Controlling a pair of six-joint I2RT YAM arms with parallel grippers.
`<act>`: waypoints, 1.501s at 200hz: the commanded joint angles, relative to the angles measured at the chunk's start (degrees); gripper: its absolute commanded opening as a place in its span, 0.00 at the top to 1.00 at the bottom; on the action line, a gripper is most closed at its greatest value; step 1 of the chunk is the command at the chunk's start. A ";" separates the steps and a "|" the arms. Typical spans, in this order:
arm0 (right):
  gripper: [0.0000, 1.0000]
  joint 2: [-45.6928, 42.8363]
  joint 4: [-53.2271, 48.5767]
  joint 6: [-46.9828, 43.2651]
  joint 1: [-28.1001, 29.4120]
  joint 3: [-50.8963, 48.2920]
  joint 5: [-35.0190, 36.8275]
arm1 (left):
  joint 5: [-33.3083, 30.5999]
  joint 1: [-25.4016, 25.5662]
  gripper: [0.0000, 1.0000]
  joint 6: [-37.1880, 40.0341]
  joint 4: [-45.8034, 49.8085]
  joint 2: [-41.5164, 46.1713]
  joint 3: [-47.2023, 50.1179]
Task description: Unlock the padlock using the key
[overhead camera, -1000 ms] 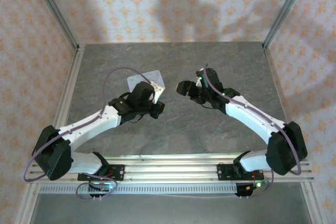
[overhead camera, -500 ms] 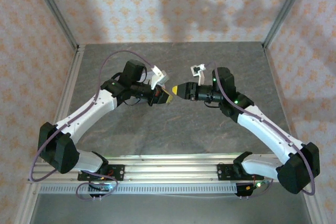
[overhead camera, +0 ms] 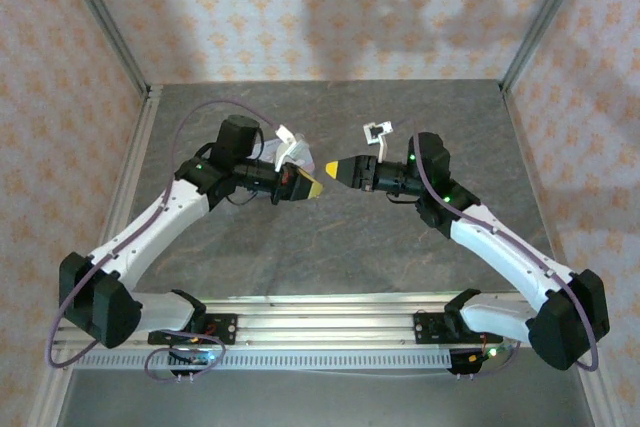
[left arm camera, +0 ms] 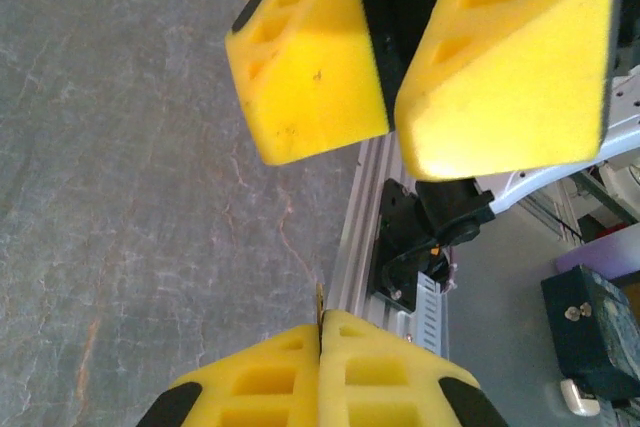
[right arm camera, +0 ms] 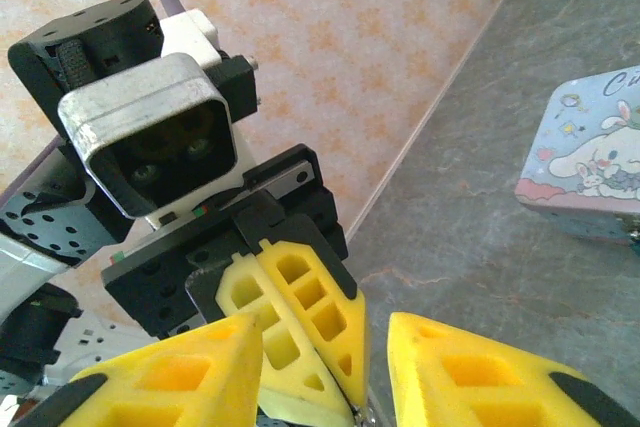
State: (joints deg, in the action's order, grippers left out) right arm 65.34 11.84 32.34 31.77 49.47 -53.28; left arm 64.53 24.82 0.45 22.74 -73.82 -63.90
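Note:
My left gripper (left arm camera: 322, 322) is shut on the key (left arm camera: 320, 295), a thin gold sliver poking out between its yellow pads. It is raised above the table and points at my right gripper (overhead camera: 333, 168), tip to tip. The right gripper (right arm camera: 325, 325) is open. Its two yellow fingers are just short of the left gripper's shut fingertips (right arm camera: 340, 367) with a gap on the right side. In the left wrist view the right gripper (left arm camera: 393, 142) shows from the front, jaws apart. The padlock is out of view.
A pastel cartoon-printed tin (right arm camera: 590, 167) lies on the grey table (overhead camera: 330, 247) behind the left wrist, its pale corner (overhead camera: 291, 150) peeking out. Aluminium rails (overhead camera: 330, 312) run along the near edge. Patterned walls close in the back and sides.
Both arms have lifted and turned so the grippers face each other tip to tip. The right jaws have narrowed in front of the left fingertips. The left arm has drawn slightly left.

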 commanded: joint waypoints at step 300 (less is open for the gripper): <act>1.00 5.45 8.11 3.39 2.51 -1.97 2.80 | -6.36 -1.29 0.73 -11.22 -11.93 4.46 3.41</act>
State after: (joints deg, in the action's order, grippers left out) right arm 70.06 19.35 35.99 33.87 47.57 -53.28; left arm 59.13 23.66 -8.86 15.33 -71.59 -61.01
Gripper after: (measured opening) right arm 0.058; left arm 0.246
